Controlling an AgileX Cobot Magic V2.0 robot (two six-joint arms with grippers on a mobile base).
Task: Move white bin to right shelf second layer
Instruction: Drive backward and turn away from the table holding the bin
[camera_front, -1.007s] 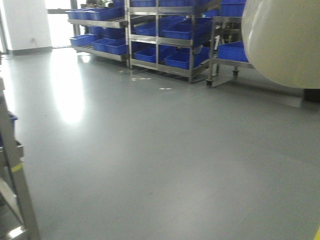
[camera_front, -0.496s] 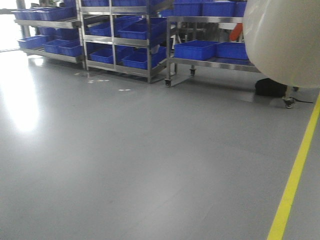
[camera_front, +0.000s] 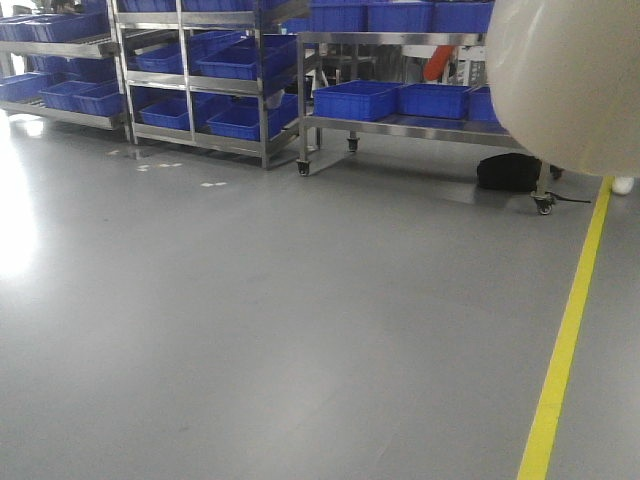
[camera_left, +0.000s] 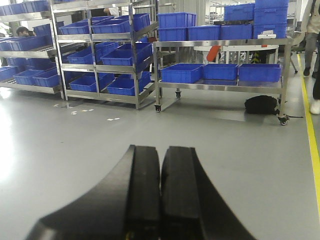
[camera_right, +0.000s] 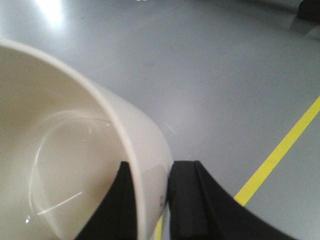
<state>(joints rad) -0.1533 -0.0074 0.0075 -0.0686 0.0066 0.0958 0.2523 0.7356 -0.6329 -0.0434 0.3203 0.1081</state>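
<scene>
The white bin (camera_front: 570, 80) fills the top right corner of the front view, a glossy cream tub held up in the air. In the right wrist view its rim and wall (camera_right: 75, 150) sit between the black fingers of my right gripper (camera_right: 152, 167), one finger inside and one outside, shut on the wall. My left gripper (camera_left: 161, 147) is shut with nothing in it, its pads pressed together above the grey floor. The right shelf second layer is in view.
Steel racks (camera_front: 200, 70) loaded with blue crates stand at the far left. A wheeled steel table (camera_front: 400, 122) with more crates is ahead, a black bag (camera_front: 510, 172) under it. A yellow floor line (camera_front: 565, 340) runs along the right. A person (camera_left: 312, 30) stands far right.
The front view has swung to the right: the racks slid left, a steel frame at the left edge dropped out, and the yellow line came in. The bin stays in the same spot.
</scene>
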